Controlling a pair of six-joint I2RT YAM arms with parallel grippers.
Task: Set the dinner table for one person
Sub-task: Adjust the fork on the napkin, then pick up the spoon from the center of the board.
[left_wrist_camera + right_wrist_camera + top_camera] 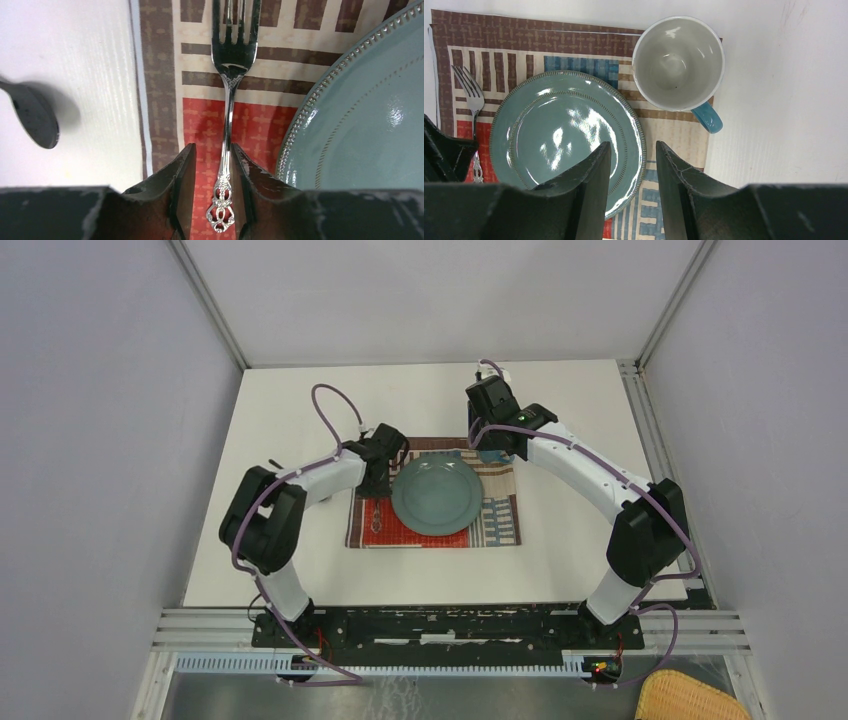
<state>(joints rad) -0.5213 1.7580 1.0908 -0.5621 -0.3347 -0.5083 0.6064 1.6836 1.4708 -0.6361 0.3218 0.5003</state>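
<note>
Black fingers of the left gripper are seen straddling the ornate handle of a silver fork. The jaws are parted a little: a clear gap is seen on one side of the handle, while on the other side it cannot be told whether the finger touches. The fork is not pinched. It lies flat on the red patch of the placemat, tines pointing away, just beside the beaded rim of the teal plate. The fork is judged to be light, stiff and slippery, and best taken across the narrow shank of its handle.

The right gripper is held beyond the plate's far right edge, jaws spread with nothing between them. A white mug with a blue handle stands upright near it, on the mat's far corner. Plate and mug are judged breakable and glossy; the mug would best be taken by its wall at the rim.

The dinner table, flat, white and rigid, lies beneath both grippers and extends past the mat on every side. It is judged a firm surface for setting things down, not something to grasp.
</note>
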